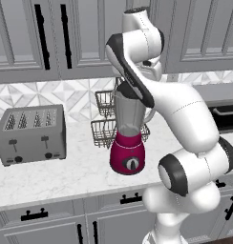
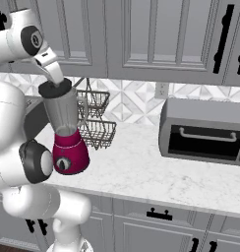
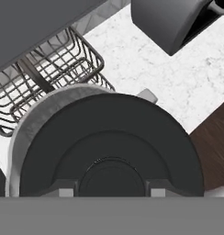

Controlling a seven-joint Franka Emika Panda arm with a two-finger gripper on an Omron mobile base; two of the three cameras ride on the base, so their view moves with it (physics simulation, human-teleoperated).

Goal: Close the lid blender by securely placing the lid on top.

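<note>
The blender [image 1: 128, 143] stands on the marble counter, with a magenta-red base [image 2: 70, 155], a black dial and a clear greyish jar [image 2: 66, 114]. A black round lid [image 2: 55, 89] lies over the jar's mouth, slightly tilted. In the hand view the lid [image 3: 114, 142] covers most of the jar's rim [image 3: 35, 120], which shows as a grey crescent on the left. My gripper [image 3: 111, 189] comes down from above, its fingertips [image 3: 64, 190] pressed against both sides of the lid's centre knob. My gripper [image 2: 54, 78] sits right on top of the lid.
A two-tier wire basket [image 2: 96, 118] stands just behind the blender. A grey four-slot toaster [image 1: 31, 134] is to the left on the counter. A dark-fronted oven box [image 2: 205, 130] sits to the right. Wall cabinets hang close overhead.
</note>
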